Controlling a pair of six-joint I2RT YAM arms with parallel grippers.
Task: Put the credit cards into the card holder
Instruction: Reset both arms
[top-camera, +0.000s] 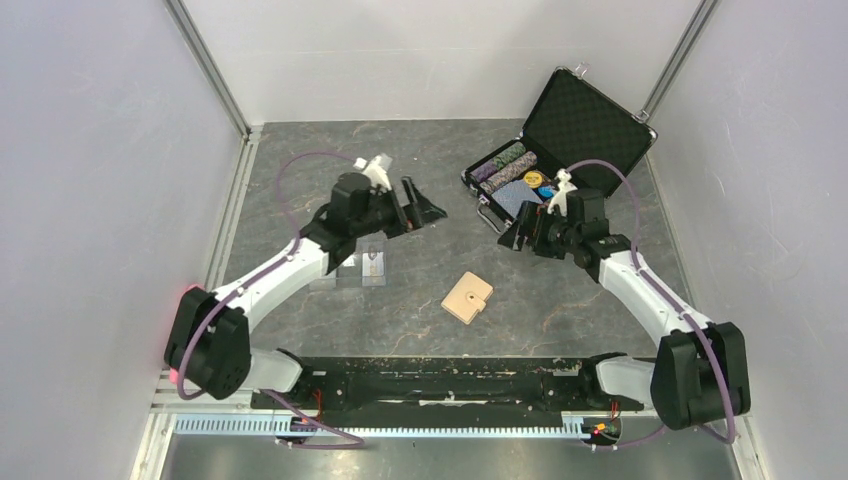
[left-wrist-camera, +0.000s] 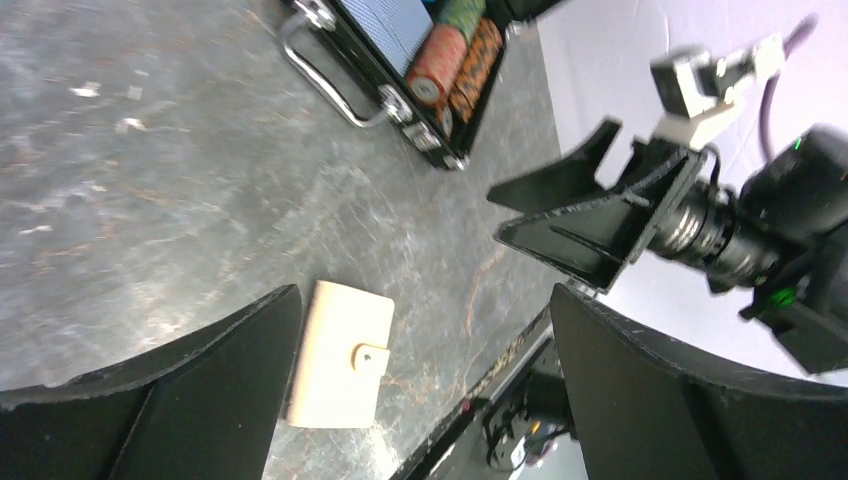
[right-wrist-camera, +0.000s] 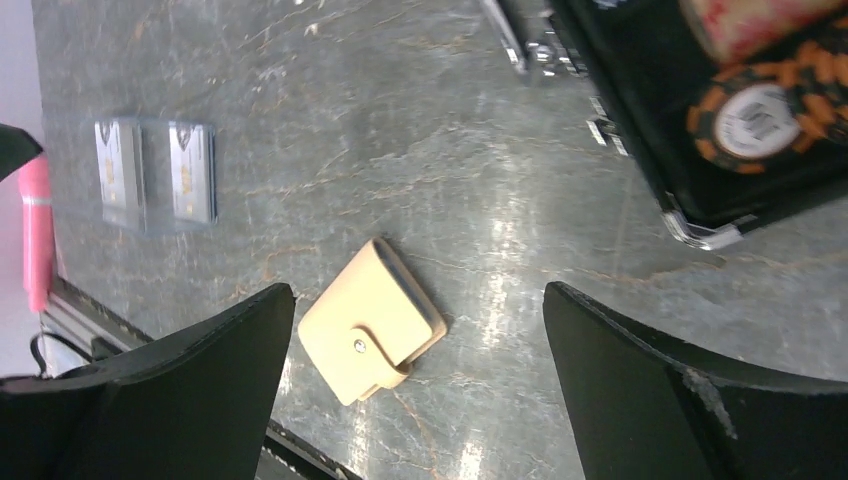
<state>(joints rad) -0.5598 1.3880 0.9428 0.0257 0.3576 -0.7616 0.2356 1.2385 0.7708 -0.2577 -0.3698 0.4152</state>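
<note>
The tan card holder lies snapped shut on the dark stone table, also visible in the left wrist view and the right wrist view. Credit cards, pale and glossy, lie side by side on the table partly under my left arm; two of them show in the right wrist view. My left gripper hovers above the table up and left of the holder, open and empty. My right gripper hovers up and right of the holder, open and empty, facing the left one.
An open black poker-chip case stands at the back right, holding chips and a blue deck; its handle faces the table's middle. The case corner lies close to my right gripper. White walls enclose the table.
</note>
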